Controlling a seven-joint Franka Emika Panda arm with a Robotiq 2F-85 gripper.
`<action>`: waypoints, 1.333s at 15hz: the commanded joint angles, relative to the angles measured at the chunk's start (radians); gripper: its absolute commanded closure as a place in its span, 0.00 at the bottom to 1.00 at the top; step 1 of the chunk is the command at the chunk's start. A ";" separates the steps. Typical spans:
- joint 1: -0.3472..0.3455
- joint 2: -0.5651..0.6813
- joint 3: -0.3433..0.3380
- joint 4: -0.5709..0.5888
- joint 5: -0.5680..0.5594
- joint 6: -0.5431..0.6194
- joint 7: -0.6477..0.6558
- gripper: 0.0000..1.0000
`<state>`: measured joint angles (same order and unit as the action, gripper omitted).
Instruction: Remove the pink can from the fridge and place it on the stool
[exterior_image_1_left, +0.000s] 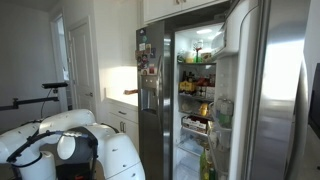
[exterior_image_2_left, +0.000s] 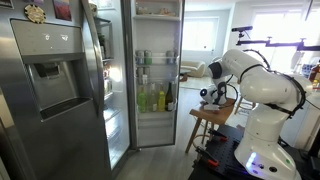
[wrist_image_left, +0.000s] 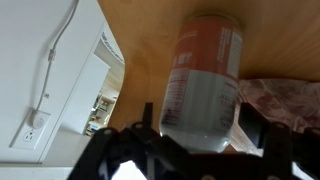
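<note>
The pink can (wrist_image_left: 205, 75), pink at the top with a white label, lies between the two fingers of my gripper (wrist_image_left: 198, 118) in the wrist view, with the stool's wooden seat (wrist_image_left: 150, 30) right behind it. The fingers sit at its sides, and the gripper is wide open around the can. In an exterior view my gripper (exterior_image_2_left: 207, 95) hangs just above the wooden stool (exterior_image_2_left: 212, 116), to the right of the open fridge (exterior_image_2_left: 155, 70). The fridge (exterior_image_1_left: 200, 90) also stands open in both exterior views, its shelves full of bottles.
The steel fridge door (exterior_image_2_left: 60, 90) with its dispenser stands closed. A white wall with a socket and cable (wrist_image_left: 45, 100) is beside the stool. A patterned cloth (wrist_image_left: 285, 100) lies next to the can. White cabinets (exterior_image_1_left: 120, 105) stand beside the fridge.
</note>
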<state>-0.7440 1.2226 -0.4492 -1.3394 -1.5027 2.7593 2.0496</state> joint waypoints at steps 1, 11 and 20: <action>-0.012 0.007 0.005 0.032 0.016 -0.004 0.000 0.00; -0.005 -0.084 0.006 -0.010 0.096 0.007 -0.017 0.00; 0.009 -0.340 0.020 -0.207 0.106 0.048 -0.218 0.00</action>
<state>-0.7467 1.0370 -0.4514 -1.3921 -1.4198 2.7861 1.9662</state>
